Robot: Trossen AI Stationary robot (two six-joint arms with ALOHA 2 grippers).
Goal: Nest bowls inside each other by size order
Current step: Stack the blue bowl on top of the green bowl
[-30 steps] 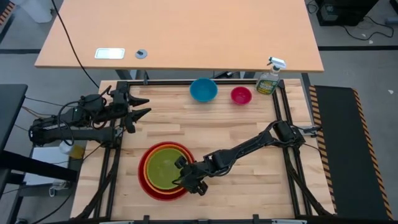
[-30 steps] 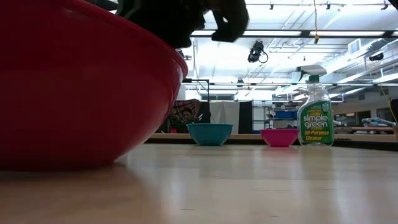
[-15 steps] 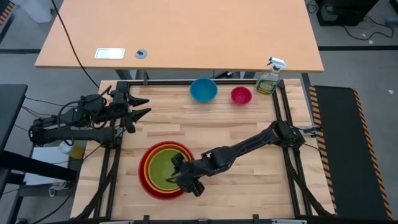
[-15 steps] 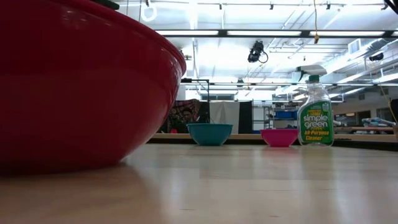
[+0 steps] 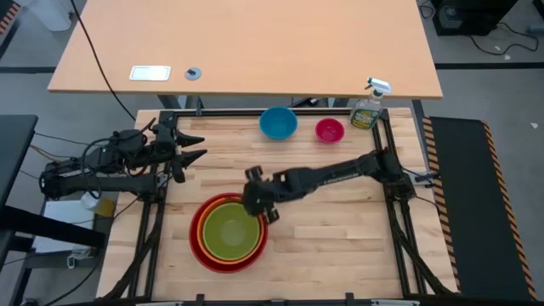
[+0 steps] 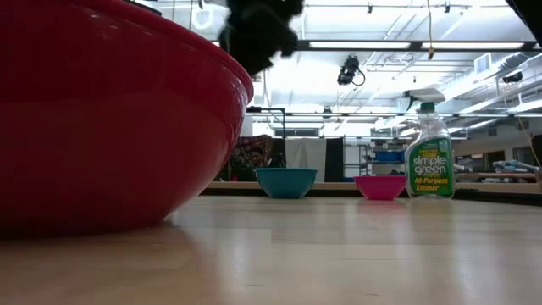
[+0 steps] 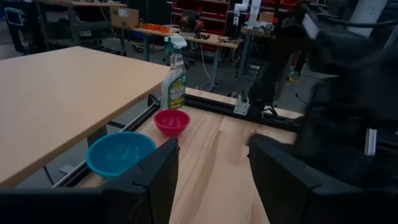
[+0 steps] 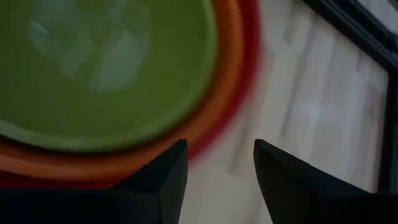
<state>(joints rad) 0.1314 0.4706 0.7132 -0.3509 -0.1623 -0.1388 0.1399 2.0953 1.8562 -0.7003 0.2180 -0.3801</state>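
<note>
The lime green bowl [image 5: 231,233] sits nested in the orange bowl [image 5: 204,223], which sits in the red bowl [image 5: 197,246], at the table's near middle. The stack also shows in the right wrist view, with the green bowl [image 8: 106,62] innermost. My right gripper [image 5: 262,210] hovers open and empty over the stack's far right rim. The blue bowl [image 5: 278,122] and the pink bowl [image 5: 329,129] stand on their bases at the far edge. My left gripper [image 5: 194,146] waits open at the far left.
A spray bottle [image 5: 368,106] stands at the far right corner beside the pink bowl. Black rails [image 5: 391,170] frame the table. Bare wood lies between the stack and the far bowls. In the low view the red bowl [image 6: 102,119] fills the left side.
My right gripper has left the stack's near right rim, rising and moving toward the table's far edge until it is over the far right rim. The three nested bowls stay where they were.
</note>
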